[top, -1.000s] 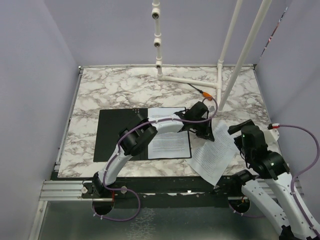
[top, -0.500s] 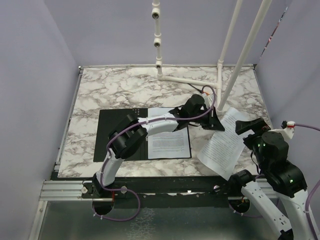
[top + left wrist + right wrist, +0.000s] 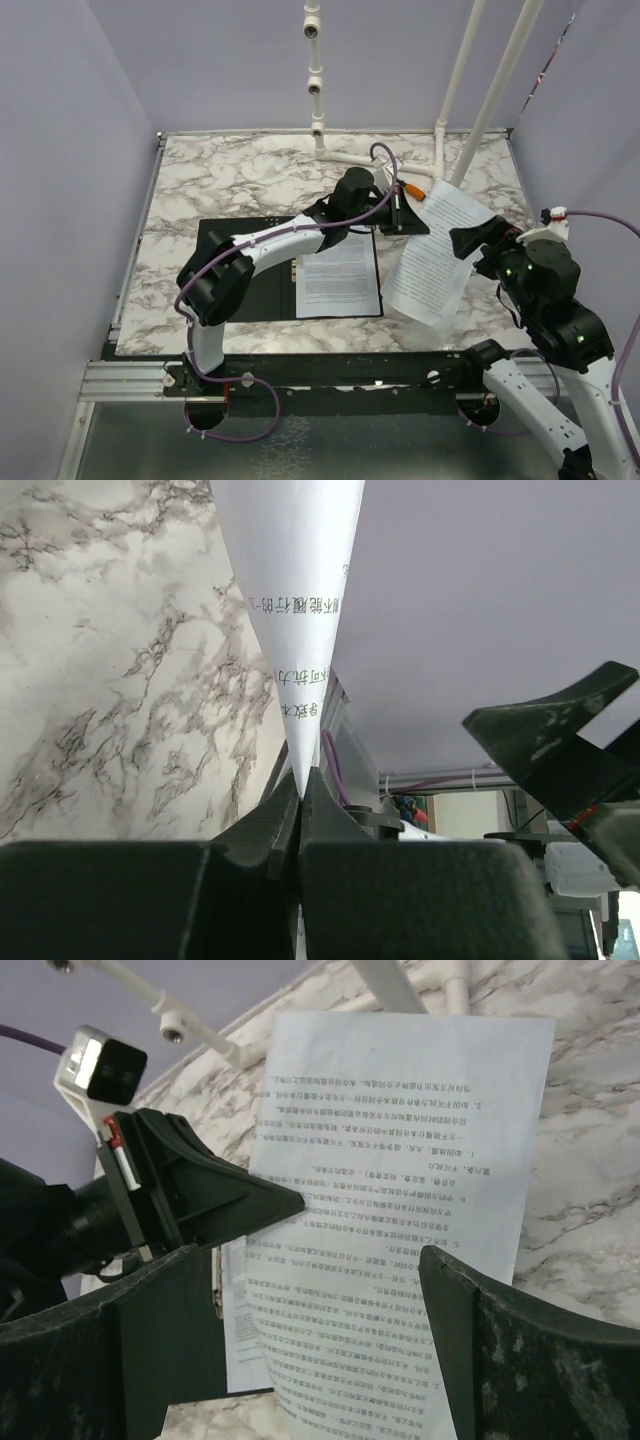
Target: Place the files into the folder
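- The left gripper (image 3: 300,792) has its jaws pressed together on the edge of the held sheet (image 3: 435,260), which is raised at 3 o'clock of the folder (image 3: 235,270). I can't tell whether it holds one page or several.
- I can't make out whether the sheet's lower end touches the table (image 3: 200,180).
- The right gripper (image 3: 472,240) has its fingers spread wide over that sheet and is gripping nothing.
- A second sheet (image 3: 340,278) lies flat on the open folder's 3 o'clock half. The left arm covers part of the spine.

I am counting two files: first file (image 3: 435,255) pinched between the fingers of the left gripper (image 3: 406,216), second file (image 3: 340,285) apart from them. One folder (image 3: 232,245).
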`<state>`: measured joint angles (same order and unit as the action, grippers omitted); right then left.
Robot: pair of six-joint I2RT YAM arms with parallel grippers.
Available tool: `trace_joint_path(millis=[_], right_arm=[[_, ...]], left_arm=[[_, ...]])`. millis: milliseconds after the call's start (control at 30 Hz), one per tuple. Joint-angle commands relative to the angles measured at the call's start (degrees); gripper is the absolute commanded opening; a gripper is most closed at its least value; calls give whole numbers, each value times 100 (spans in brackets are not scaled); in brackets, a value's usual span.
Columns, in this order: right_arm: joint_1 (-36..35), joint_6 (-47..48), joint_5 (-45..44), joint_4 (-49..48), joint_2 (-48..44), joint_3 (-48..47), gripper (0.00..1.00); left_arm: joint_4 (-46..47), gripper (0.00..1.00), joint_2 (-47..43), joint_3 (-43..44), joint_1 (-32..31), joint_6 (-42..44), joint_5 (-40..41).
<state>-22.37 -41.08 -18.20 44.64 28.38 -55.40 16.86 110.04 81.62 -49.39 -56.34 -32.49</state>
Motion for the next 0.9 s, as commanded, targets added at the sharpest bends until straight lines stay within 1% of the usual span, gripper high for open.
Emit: trace_joint_path(millis=[0, 133, 300, 433, 533, 633, 733, 867], right_arm=[[13, 620, 937, -354, 426, -125, 93], [11, 866, 1335, -525, 761, -153, 92], [13, 1164, 1774, -747, 1219, -238, 92], [13, 1343, 2397, -994, 1609, -259, 92], [13, 1395, 2803, -1358, 1786, -165, 92], [13, 1415, 3448, -1827, 1877, -39, 92], [13, 1237, 4173, -2414, 1974, 125, 92], [13, 1039, 4741, -2855, 2064, 239, 92]], left_arm=[[144, 0, -636, -316, 212, 164, 32], [71, 0, -1107, -612, 441, 260, 94], [-255, 0, -1816, -955, 713, 549, 226], [-393, 0, -2446, -1339, 930, 661, 355], [-436, 0, -2872, -1578, 1101, 644, 381], [-477, 0, -3194, -1768, 1239, 560, 352], [-281, 0, -3446, -1984, 1302, 361, 286], [-69, 0, -3681, -2224, 1347, 125, 227]])
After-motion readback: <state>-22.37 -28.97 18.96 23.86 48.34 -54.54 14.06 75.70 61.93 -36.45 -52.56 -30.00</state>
